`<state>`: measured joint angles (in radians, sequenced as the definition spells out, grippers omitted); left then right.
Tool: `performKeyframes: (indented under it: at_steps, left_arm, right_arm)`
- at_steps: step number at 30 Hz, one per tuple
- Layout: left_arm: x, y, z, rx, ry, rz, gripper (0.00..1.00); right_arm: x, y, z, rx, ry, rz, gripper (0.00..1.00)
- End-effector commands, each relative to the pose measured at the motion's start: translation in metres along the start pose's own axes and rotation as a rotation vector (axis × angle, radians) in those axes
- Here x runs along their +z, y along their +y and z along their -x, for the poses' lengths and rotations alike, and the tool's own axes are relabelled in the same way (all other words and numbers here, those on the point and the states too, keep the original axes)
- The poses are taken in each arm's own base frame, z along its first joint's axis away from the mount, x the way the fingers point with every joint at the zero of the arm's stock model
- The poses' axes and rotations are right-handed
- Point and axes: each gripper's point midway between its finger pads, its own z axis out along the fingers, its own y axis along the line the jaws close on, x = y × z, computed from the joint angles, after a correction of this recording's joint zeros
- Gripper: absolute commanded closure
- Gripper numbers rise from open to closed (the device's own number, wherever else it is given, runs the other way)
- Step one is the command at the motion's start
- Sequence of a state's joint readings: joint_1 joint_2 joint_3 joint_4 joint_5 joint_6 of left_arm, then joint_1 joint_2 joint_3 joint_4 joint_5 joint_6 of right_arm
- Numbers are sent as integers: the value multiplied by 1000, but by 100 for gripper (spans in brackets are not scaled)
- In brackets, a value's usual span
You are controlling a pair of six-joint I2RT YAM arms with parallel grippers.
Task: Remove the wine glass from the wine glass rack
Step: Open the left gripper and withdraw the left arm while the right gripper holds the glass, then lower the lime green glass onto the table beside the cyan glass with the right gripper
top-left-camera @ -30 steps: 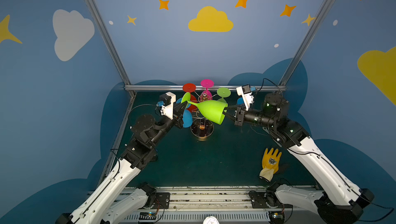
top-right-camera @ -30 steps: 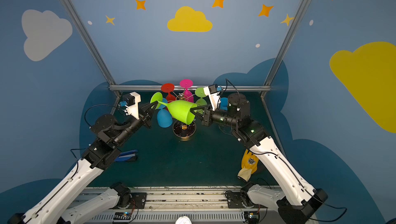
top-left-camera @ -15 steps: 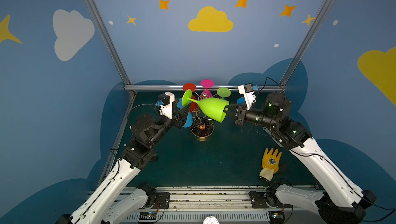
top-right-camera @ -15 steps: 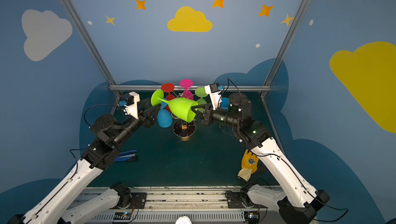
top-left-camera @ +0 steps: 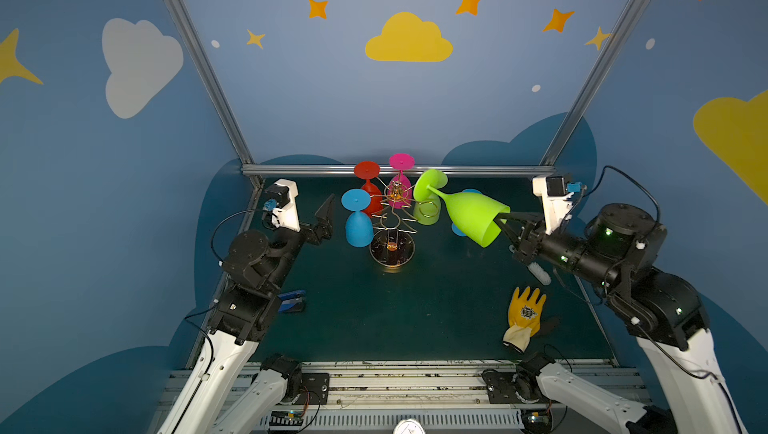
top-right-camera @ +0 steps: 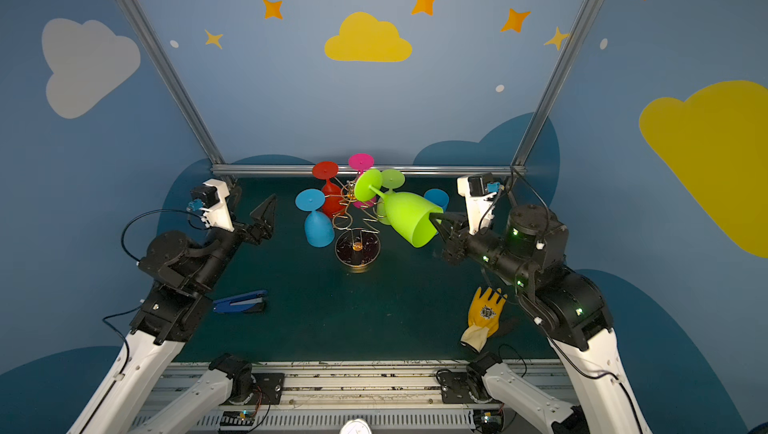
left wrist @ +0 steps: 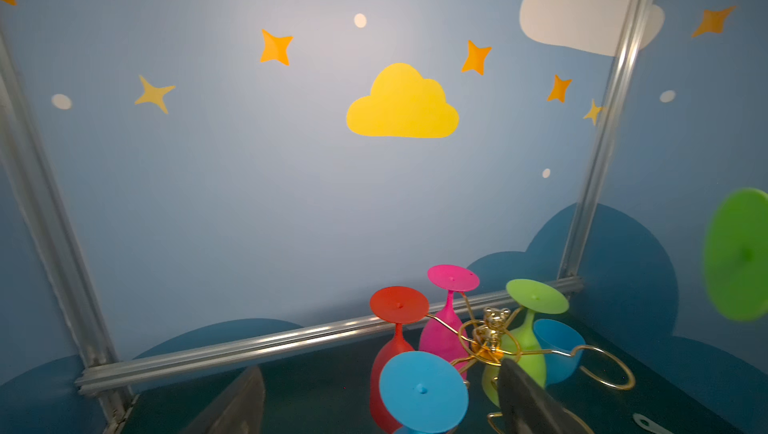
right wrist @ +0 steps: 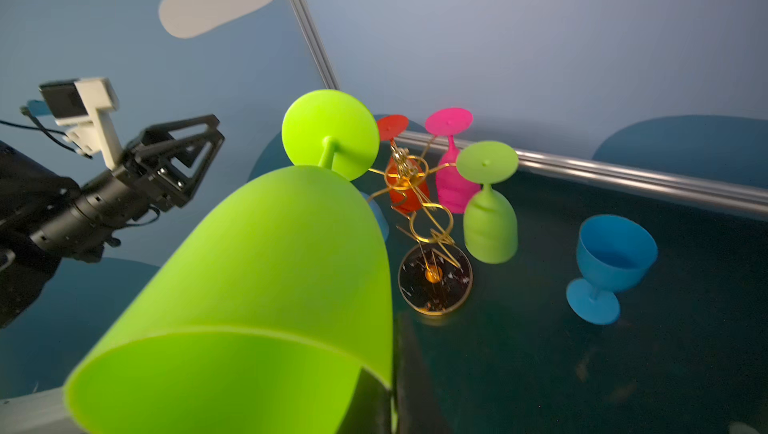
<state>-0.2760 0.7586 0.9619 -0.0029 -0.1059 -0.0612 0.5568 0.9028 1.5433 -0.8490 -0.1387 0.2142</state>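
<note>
My right gripper (top-left-camera: 500, 220) (right wrist: 392, 390) is shut on the rim of a lime green wine glass (top-left-camera: 473, 218) (top-right-camera: 409, 218) (right wrist: 266, 278), with one finger inside the bowl and one outside. The glass lies sideways in the air to the right of the gold wire wine glass rack (top-left-camera: 395, 220) (top-right-camera: 357, 245) (right wrist: 419, 203). Its foot points back at the rack's top. My left gripper (top-left-camera: 328, 220) (top-right-camera: 266, 214) (left wrist: 380, 403) stands open and empty to the left of the rack. Blue (top-left-camera: 357, 224), red (top-left-camera: 368, 187), pink (top-left-camera: 401, 178) and green (top-left-camera: 428, 214) glasses hang on the rack.
A blue glass (right wrist: 611, 261) stands upright on the green mat behind the held glass. A yellow glove (top-left-camera: 525, 315) and a white brush (top-left-camera: 539, 274) lie at the front right. A blue stapler (top-right-camera: 241, 301) lies at the left, and a metal rail (top-left-camera: 478, 170) runs along the back.
My left gripper opened, let go of the green glass's foot and drew back to the left. The right gripper carried the glass to the right, away from the rack.
</note>
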Motion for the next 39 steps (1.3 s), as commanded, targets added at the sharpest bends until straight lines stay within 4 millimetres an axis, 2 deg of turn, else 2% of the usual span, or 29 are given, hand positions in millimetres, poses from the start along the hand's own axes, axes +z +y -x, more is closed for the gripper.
performKeyframes:
  at_steps: [1,6,9,12,17,23,27,35,39]
  left_arm:
    - [3,21,-19,-43,38,61,10]
    - [12,56,-57,-77,100,162,7]
    - [16,68,-76,-103,119,184,7]
    - [16,78,-91,-114,119,207,7]
    - [13,86,-112,-126,137,215,6]
    - [11,91,-117,-172,148,195,6]
    - [6,88,-116,-148,146,186,5]
    - [2,90,-118,-113,153,200,5]
    - [2,89,-119,-115,158,196,5]
  right_arm:
    - [-17,-32,-54,-32,211,-171,100]
    - [-27,-59,-118,-10,455,-303,100]
    - [-18,-70,-146,8,589,-347,100]
    - [-7,-85,-163,5,682,-400,100]
    - [10,-114,-178,-7,812,-481,100]
    - [40,-143,-192,45,893,-524,100]
    - [47,-163,-190,75,865,-571,100]
    - [52,-209,-203,186,864,-636,100]
    - [63,-231,-197,230,841,-657,100]
